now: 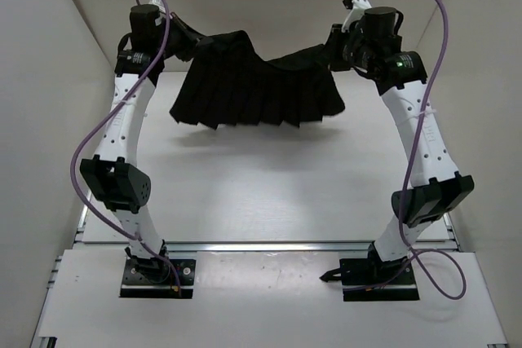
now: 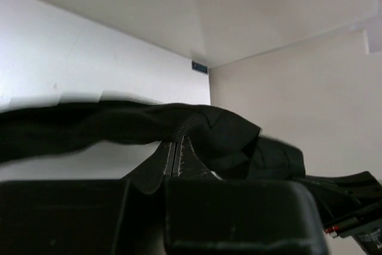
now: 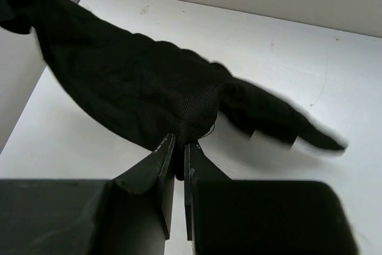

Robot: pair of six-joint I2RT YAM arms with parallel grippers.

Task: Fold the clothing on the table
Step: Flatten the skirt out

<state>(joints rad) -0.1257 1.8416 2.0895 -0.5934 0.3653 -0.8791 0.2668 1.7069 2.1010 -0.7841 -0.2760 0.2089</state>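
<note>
Black fabric: the skirt (image 1: 257, 87) hangs between my 2 grippers, held up by its waistband, with the pleats running down to a flared hem that spreads wide below.
Left gripper (image 1: 189, 41): clenched on the skirt's top corner on my left side. In my left wrist view the 2 fingers (image 2: 179, 156) are pressed together, and a fold of the waistband is pinched at their tips.
Right gripper (image 1: 337, 45): clamped on the opposite top corner. In my right wrist view the fingers stand almost touching, with bunched fabric caught in the thin slit between them.
Skirt relative to my grippers: it spans from one to the other. The waistband dips a little in the middle, and the cloth drapes away from each pair of fingertips toward the centre.
Skirt relative to the table (image 1: 261, 193): it is over the far part of the white top, well away from my bases at the near edge. A soft shadow lies on the surface under the hem. I cannot tell whether the hem brushes the top.
Arms: both of mine reach up and forward, 1 at each side of the table, and a purple cable (image 1: 98, 140) loops beside each.
Surroundings: pale walls (image 1: 49, 79) close in the table on 3 sides.
</note>
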